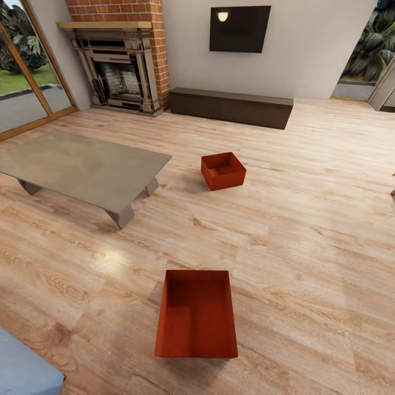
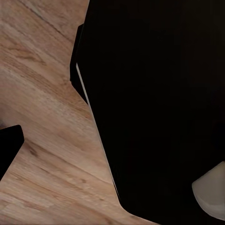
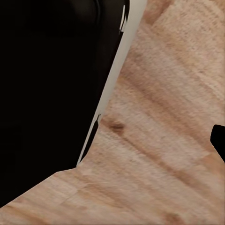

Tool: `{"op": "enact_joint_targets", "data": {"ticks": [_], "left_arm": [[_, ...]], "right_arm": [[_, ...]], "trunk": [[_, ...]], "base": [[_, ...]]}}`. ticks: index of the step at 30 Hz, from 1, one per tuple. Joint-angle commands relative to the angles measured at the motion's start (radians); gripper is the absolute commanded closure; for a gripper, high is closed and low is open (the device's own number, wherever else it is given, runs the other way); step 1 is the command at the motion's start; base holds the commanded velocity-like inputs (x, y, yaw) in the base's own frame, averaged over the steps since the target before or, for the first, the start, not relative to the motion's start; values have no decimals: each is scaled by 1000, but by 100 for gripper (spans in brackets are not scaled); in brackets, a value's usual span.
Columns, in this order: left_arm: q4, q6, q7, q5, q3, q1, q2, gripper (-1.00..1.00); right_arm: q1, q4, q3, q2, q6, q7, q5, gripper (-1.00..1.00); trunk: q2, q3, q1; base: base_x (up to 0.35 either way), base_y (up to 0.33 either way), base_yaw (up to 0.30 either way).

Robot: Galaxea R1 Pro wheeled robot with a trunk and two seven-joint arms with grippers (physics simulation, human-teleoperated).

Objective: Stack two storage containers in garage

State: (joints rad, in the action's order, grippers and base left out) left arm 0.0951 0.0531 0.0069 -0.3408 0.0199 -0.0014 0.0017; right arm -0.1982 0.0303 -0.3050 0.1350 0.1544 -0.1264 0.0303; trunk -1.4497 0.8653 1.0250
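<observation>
Two red-orange open-topped storage containers stand on the light wood plank floor [image 1: 307, 219] of the living room. The nearer container [image 1: 196, 315] sits low in the middle of the head view, empty and with its long side pointing away from me. The farther container [image 1: 223, 171] is smaller in view, turned slightly, and stands past the low grey table's right corner. In the left wrist view a dark tip [image 2: 8, 145] pokes in at the edge over wood planks. The right wrist view has a similar dark tip [image 3: 219, 140]. Whether either gripper is open or shut is unclear.
A low grey table [image 1: 82, 164] stands at the left, a red-brick fireplace [image 1: 118, 71] behind it. A dark low bench [image 1: 230, 107] runs under the black wall TV [image 1: 240, 28]. A blue sofa corner [image 1: 22, 367] is at the lower left. Black robot body [image 2: 159, 108] [image 3: 47, 84] blocks both wrist views.
</observation>
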Motion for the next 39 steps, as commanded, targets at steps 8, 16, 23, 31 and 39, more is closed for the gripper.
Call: {"op": "enact_joint_targets", "data": {"ticks": [8,16,23,31,39], "left_arm": [[0,2,1,-3,2,0,0,-100],[0,2,1,-3,2,0,0,-100],[28,0,3,-8,5,0,19,-100],[286,-112,186,-57,18,-25,142,-100],[275,-328,223,-72,18,-300,154,-100]], "right_arm": [[-1,3,-1,0,7,-3,5,-100],[-1,3,0,-7,7,-5,-4,-100],[4,-73,1,1,-20,110,0,-100],[-135,-270,24,0,-90,351,-8,-100],[-366,-251,79,-14,-105,421,-14,-100]], "trunk": [[0,1,0],[0,1,0],[0,1,0],[0,1,0],[0,1,0]], "base": [[0,0,0],[0,0,0],[0,0,0],[0,0,0],[0,0,0]]}}
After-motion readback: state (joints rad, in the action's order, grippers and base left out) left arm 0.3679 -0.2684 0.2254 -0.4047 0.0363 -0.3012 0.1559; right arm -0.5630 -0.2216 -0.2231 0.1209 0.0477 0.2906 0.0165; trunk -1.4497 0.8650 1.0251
